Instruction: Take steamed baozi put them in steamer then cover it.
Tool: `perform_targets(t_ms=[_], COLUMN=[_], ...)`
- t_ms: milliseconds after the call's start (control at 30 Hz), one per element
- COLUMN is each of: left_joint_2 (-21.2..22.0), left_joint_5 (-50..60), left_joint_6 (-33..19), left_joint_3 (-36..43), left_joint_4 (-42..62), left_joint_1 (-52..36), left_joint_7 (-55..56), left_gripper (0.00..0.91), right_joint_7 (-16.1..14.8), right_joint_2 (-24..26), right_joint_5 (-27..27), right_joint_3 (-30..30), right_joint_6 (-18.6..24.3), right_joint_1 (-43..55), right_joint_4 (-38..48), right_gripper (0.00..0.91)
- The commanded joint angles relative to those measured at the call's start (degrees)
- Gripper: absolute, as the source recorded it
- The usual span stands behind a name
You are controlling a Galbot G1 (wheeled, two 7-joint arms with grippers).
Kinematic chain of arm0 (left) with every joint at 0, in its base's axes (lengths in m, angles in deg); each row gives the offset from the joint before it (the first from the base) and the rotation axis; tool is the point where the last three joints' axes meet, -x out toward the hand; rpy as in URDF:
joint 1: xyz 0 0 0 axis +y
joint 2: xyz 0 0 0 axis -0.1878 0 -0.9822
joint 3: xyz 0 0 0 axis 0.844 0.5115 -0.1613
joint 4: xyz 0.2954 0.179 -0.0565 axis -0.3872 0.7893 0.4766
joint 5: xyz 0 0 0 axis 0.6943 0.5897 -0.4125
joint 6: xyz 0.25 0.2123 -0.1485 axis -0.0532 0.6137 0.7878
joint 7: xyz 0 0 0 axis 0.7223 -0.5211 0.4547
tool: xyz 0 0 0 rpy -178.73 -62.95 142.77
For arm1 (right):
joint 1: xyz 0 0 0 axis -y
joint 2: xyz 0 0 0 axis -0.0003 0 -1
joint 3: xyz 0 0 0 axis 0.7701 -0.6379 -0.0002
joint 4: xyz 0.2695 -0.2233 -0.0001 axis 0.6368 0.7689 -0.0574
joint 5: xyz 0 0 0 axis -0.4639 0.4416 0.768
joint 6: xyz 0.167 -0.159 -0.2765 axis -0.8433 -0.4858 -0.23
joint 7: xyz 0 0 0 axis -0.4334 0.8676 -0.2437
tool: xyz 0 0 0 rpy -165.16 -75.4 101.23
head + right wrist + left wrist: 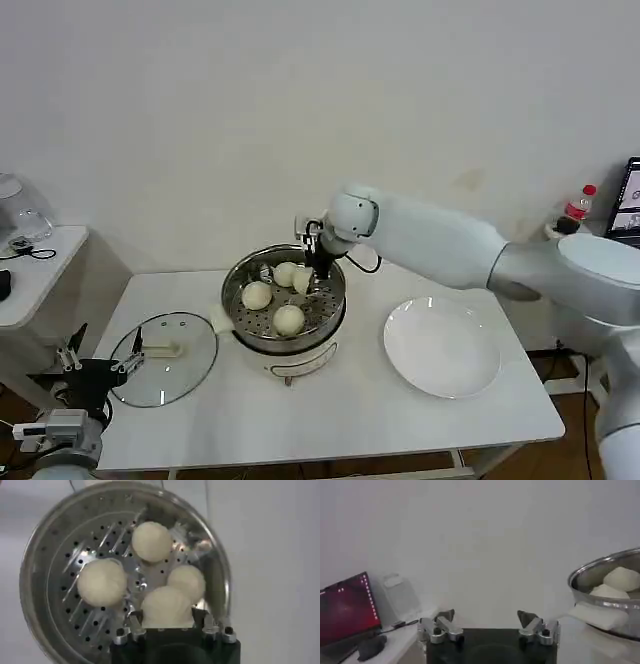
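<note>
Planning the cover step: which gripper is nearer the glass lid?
Left. The left gripper hovers open at the glass lid's outer edge; the right gripper is inside the steamer, closed on a baozi.

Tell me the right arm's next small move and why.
Probably open the jaws and lift away: the right gripper holds the fourth round pale bun down inside the shiny perforated steel steamer, beside three others, and the white plate is bare.

We see the right arm stretched forward, its right gripper [167,620] pointing down with fingers closed around something. The left gripper [487,620] waits high, fingers spread apart.
</note>
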Motion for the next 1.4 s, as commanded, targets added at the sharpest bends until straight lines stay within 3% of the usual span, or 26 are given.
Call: perform_targets(t_ms=[33, 400, 433, 467, 500, 900, 1100, 1133, 1367, 1400], left_joint_2=[-0.06, -0.03, -0.03, 0.0, 0.03, -0.01, -0.08, -0.06, 0.19, 0.18], left_joint_5=[-0.08, -0.18, -0.19, -0.18, -0.16, -0.44, -0.81, -0.83, -0.43, -0.25], left_joint_6=[-0.08, -0.06, -0.07, -0.07, -0.07, -0.02, -0.01, -0.01, -0.06, -0.11], left_joint_3=[-0.15, -0.3, -0.29, -0.29, -0.29, -0.29, -0.14, -0.05, 0.79, 0.86], left_joint_4=[0.14, 0.02, 0.01, 0.02, 0.01, 0.38, 0.7, 0.72, 0.62, 0.71], left_joint_1=[0.11, 0.05, 0.08, 0.08, 0.08, -0.2, -0.6, -0.65, -0.63, -0.57], left_joint_7=[-0.08, -0.08, -0.09, -0.08, -0.09, -0.04, -0.04, -0.04, 0.02, 0.01], left_gripper=[0.907, 0.907, 0.907, 0.907, 0.907, 0.907, 0.907, 0.907, 0.907, 0.907], right_joint_7=[0.19, -0.12, -0.14, -0.11, 0.09, 2.88, 11.86, 15.83, 30.77, 34.78], right_joint_2=[-1.29, -0.65, -0.48, -0.39, -0.28, 4.04, 11.66, 13.37, 21.97, 23.81], right_joint_5=[2.33, 4.03, 3.88, 3.75, 3.62, -0.31, -4.52, -4.92, -3.73, -3.22], right_joint_3=[-0.36, -0.14, -0.1, -0.06, 0.04, 1.58, 5.73, 7.38, 20.28, 25.3], right_joint_6=[-0.1, 0.76, 0.86, 0.82, 0.77, 0.01, -0.9, -0.9, 0.36, 1.41], right_joint_1=[-1.94, -2.43, -2.46, -2.47, -2.5, 1.37, 1.48, 0.29, -10.77, -16.6], right_joint_4=[1.93, 2.33, 2.08, 1.91, 1.7, -5.91, -15.34, -17.22, -27.56, -30.84], right_gripper=[0.675, 0.675, 0.806, 0.806, 0.907, 0.907, 0.907, 0.907, 0.907, 0.907])
